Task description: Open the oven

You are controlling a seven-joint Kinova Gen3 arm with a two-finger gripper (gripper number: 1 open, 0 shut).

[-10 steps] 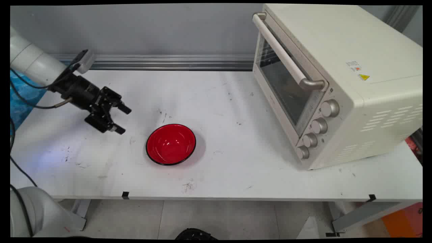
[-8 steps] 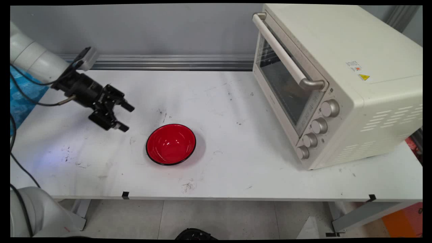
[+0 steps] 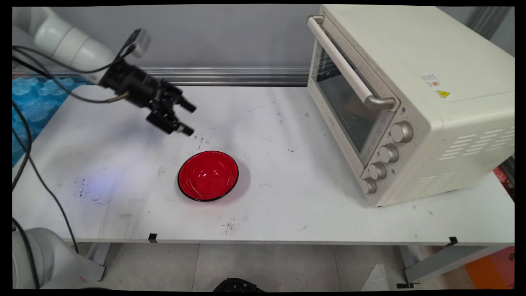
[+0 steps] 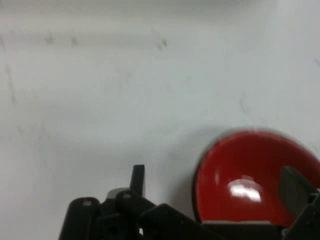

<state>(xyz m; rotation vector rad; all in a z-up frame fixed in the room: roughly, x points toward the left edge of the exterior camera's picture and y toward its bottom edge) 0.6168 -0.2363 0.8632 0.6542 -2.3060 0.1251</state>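
Hand [image 3: 188,119]: yours, fingers spread wide, gripping nothing, raised above the worktop [image 3: 287,213]. Bowl [image 3: 208,175]: red, upright mid-worktop, near your hand. Oven [image 3: 411,102]: right, door closed.

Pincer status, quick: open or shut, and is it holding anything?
Black two-finger pincer: open, holding nothing, in the air behind and left of the shiny red round bowl, not touching it.

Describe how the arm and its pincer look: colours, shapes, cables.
The arm is made of smooth, rounded white tube-like links. It ends in a black cylindrical wrist carrying a black pincer with an angular linkage and two short, blocky fingers. A small grey box-like module sits on top of the wrist. Thin black cables hang loosely from the arm.
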